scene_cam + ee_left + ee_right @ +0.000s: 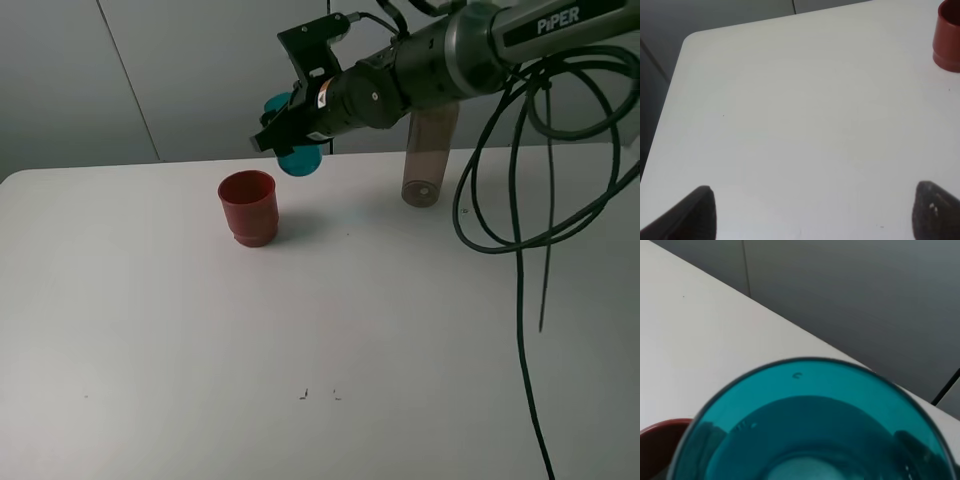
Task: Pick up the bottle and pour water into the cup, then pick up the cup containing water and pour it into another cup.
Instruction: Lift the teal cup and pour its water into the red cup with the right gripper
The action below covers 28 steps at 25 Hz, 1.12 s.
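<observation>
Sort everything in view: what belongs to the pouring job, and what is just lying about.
In the job: teal cup, held up by the right gripper; red cup, on the table; bottle, standing further back.
Just there: black cables hanging over the table; left gripper, open, holding nothing.

We see a white desk [150, 330] with a rounded far-left corner. On it a dark-red cup [248, 207] stands upright, left of the middle and toward the back. A smoky, see-through bottle [425, 165] stands upright well apart to its right, near the back edge. A few tiny dark marks [303, 394] dot the front.
</observation>
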Available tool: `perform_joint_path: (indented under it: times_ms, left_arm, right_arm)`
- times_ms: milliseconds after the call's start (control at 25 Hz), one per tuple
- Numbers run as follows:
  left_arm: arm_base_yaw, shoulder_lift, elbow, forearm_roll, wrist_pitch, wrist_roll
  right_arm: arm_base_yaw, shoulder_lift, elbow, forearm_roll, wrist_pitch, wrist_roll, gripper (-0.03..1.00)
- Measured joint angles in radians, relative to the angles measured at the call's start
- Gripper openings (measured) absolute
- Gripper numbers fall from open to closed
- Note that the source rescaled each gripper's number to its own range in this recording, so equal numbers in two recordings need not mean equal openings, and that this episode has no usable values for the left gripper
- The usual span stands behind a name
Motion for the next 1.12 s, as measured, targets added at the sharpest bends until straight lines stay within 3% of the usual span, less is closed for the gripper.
perform_joint_path:
  times_ms: [440,1120]
  left_arm:
    - [0.0,0.0,0.0,0.0,0.0,0.002]
    - [0.0,0.0,0.0,0.005,0.0,0.002]
  right_arm:
    - [-0.008,0.092,-0.132,-0.086,0.001,-0.039,0.13]
    - [-0.008,0.094,-0.14,-0.212,-0.036,-0.173,0.13]
